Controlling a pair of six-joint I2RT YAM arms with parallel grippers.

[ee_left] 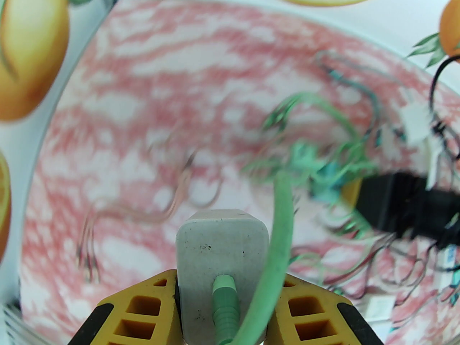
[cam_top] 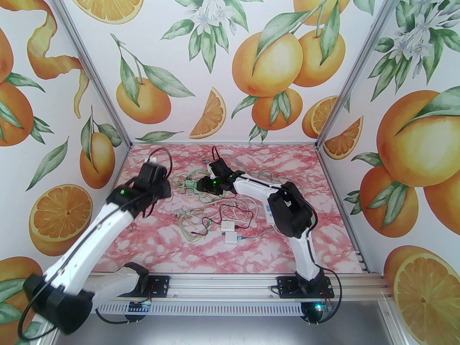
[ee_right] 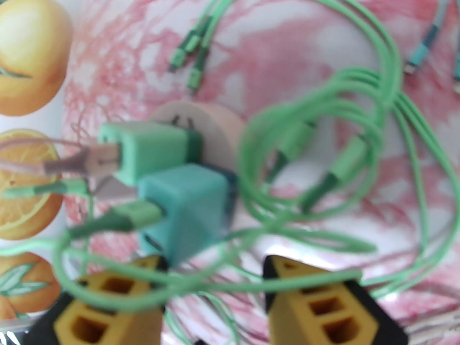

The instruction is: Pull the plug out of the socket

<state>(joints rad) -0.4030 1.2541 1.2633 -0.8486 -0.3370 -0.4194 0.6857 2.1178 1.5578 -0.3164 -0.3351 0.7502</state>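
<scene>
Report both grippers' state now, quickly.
Left gripper: closed on the white charger block, green cable plugged into it.
Right gripper: open, gripping nothing; teal charger close in front.

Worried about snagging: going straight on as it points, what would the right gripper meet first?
Probably the green cable looped across the right gripper's tips; the teal plug lies just beyond, leftward.

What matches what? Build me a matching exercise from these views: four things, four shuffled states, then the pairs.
1 white adapter
2 green adapter
3 round socket
4 right gripper

A jaws apart, holding nothing
B pinkish cable plugged in
C clamped by the left gripper
D pale disc, adapters against it

Pairs: 1-C, 2-B, 3-D, 4-A
</scene>
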